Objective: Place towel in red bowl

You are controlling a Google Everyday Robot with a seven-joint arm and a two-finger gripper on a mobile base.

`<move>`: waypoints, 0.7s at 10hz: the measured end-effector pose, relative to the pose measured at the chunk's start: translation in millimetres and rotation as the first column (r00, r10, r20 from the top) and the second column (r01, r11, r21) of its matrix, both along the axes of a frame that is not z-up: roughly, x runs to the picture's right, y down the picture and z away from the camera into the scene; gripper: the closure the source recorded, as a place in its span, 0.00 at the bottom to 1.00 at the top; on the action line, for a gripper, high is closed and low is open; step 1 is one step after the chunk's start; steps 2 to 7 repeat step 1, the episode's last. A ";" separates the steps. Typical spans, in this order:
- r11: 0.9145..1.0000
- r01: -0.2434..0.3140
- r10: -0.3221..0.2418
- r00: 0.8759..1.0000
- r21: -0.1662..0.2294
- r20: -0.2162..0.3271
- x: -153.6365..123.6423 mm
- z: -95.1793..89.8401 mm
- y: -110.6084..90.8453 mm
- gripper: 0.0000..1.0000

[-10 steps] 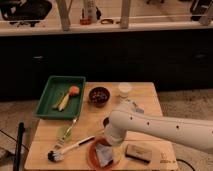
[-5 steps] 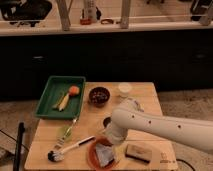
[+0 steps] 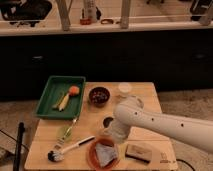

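Note:
The red bowl (image 3: 92,156) sits on the wooden table near its front edge. The pale grey-blue towel (image 3: 105,154) lies crumpled inside it. My gripper (image 3: 112,137) hangs at the end of the white arm (image 3: 160,125), just above the bowl's far right rim and close over the towel. The arm reaches in from the right and hides part of the table behind it.
A green tray (image 3: 50,93) with an orange piece and yellow food stands at the back left. A dark brown bowl (image 3: 99,95) and a small cup (image 3: 124,89) stand behind the arm. A tan block (image 3: 138,152) lies right of the red bowl, and a white-handled brush (image 3: 70,148) lies to its left.

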State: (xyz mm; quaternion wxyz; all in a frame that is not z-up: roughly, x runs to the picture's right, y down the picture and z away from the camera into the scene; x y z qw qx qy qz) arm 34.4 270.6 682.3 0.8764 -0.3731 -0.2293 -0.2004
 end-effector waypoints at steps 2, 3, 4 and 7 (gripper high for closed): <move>1.000 0.000 0.000 1.000 -0.002 0.001 1.7 -0.2 -1.1 0.20; 1.000 0.000 0.000 1.000 -0.002 0.001 1.7 -0.2 -1.1 0.20; 1.000 0.000 0.000 1.000 -0.002 0.001 1.7 -0.2 -1.1 0.20; 1.000 0.000 0.000 1.000 -0.002 0.001 1.7 -0.2 -1.1 0.20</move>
